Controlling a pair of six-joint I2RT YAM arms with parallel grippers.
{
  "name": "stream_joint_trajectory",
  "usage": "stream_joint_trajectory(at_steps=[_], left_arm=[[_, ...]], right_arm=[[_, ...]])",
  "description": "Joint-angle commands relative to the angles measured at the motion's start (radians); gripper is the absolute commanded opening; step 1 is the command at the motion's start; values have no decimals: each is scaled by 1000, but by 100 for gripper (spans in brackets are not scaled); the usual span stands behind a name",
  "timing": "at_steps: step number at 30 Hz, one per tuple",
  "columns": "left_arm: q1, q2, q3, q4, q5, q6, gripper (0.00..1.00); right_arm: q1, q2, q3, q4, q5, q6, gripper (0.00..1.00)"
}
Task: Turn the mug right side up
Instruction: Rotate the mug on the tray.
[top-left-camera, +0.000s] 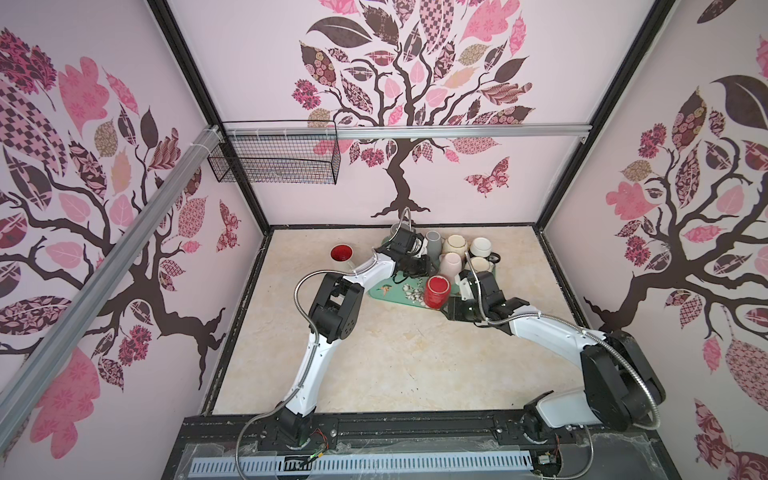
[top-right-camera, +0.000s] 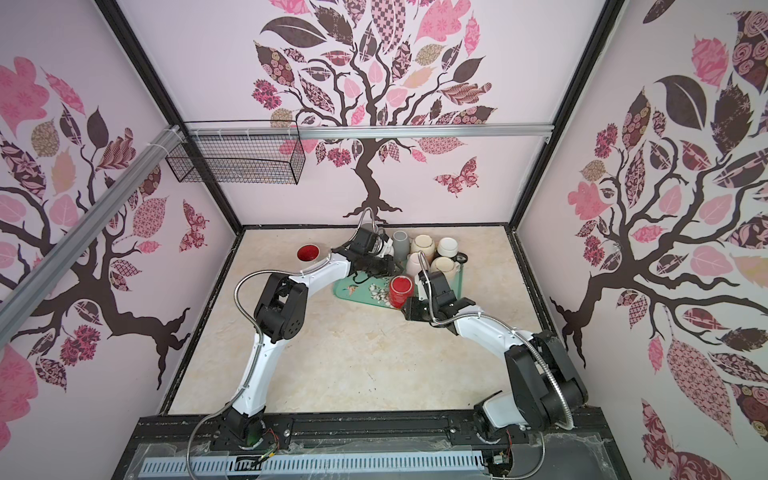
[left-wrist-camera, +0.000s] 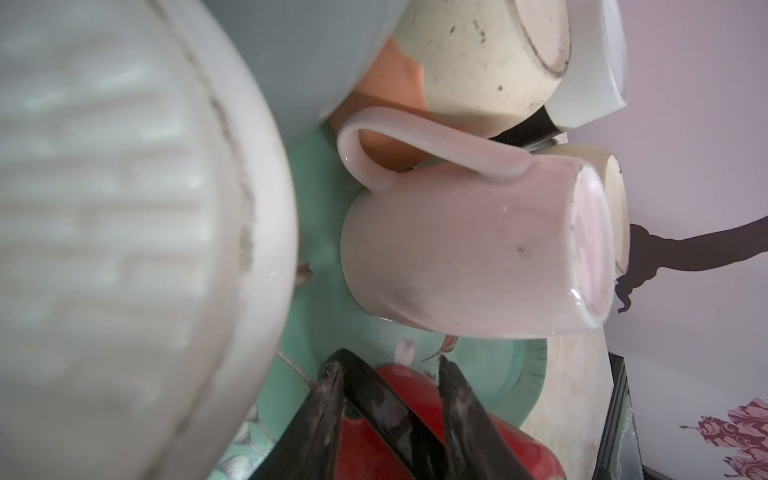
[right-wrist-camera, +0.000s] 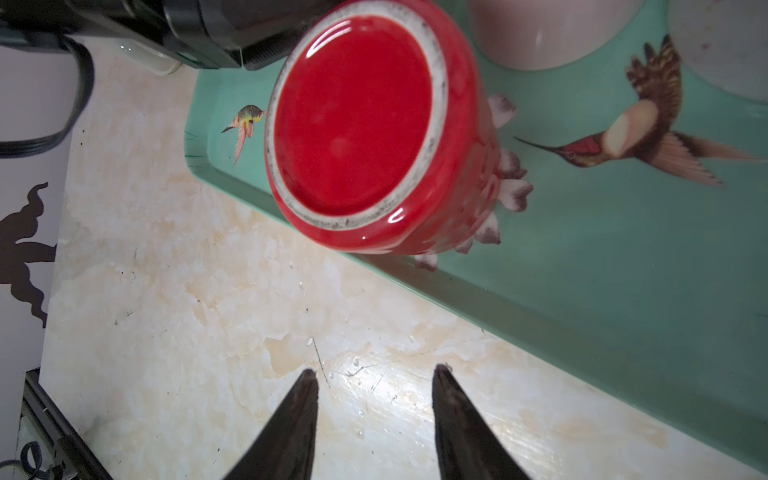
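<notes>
Red mug (top-left-camera: 437, 291): bottom up on the green tray (top-left-camera: 392, 296), at the tray's 6 o'clock edge.
Left gripper (left-wrist-camera: 388, 370): at the mug's 11 o'clock; fingers part-spread either side of a dark strip, and I cannot tell whether they grip it.
Right gripper (right-wrist-camera: 376, 374): at the mug's 4 o'clock; fingers moderately apart and empty over the table (right-wrist-camera: 208, 311).
Other mugs (top-left-camera: 456, 244): clustered at 12 to 1 o'clock.

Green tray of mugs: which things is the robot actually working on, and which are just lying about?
In the job, it seems:
upside-down glossy red ceramic mug; right end effector; left end effector.

Lying about:
pink ceramic mug; green bird-patterned tray; upright red-lined mug; black wire basket.
</notes>
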Motion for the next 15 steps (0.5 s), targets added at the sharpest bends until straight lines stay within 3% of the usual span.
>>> stream_joint_trajectory(at_steps=[1,15], left_arm=[[-6,-74,-76,-34,-23,41,40],[16,-237,-359,-19,-118,48,38]], right_arm=[[-1,24,-8,20,-35,1,48],[-1,51,-8,17,-22,16,51]])
